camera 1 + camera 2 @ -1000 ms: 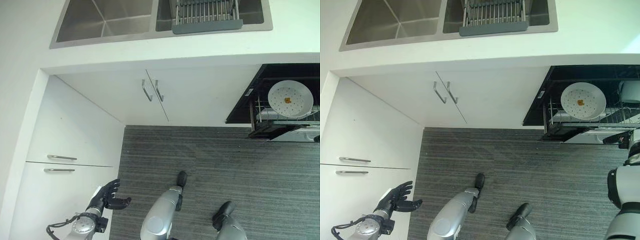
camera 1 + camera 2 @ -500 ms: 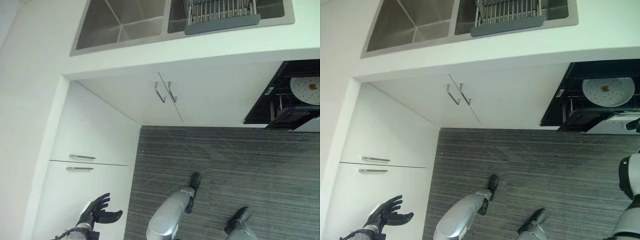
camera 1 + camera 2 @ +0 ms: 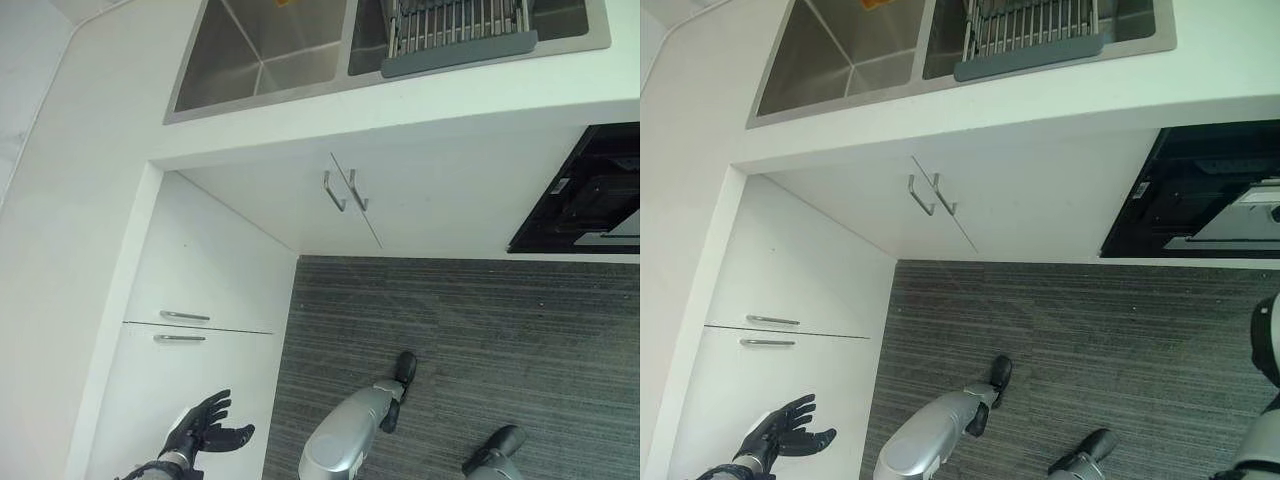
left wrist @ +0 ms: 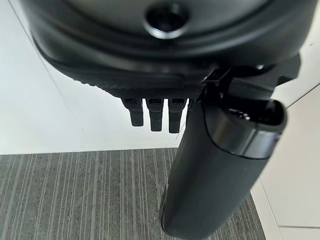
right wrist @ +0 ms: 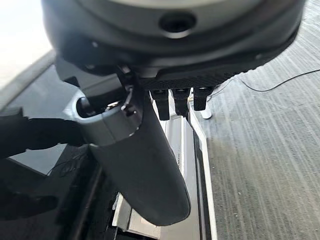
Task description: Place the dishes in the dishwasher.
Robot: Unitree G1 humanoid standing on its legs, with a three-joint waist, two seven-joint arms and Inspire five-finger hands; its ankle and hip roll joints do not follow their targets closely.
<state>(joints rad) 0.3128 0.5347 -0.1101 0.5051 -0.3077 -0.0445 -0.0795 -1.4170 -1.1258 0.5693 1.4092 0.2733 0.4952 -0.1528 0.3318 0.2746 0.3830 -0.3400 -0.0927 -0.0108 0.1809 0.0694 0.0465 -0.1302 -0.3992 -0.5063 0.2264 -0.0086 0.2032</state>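
Double sink, white cabinets, striped floor

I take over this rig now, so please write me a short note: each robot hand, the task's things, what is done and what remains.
Left robot hand: open, empty, low beside the white drawers.
Right robot hand: fingers straight, holding nothing, next to the dishwasher.
Dishwasher: at the right, under the counter, its front still open and dark inside.
Sink: dish rack in its right basin; whether it holds dishes I cannot tell.
Done: cannot be judged from these views.
Left: check the rack for dishes, load any, close the dishwasher.
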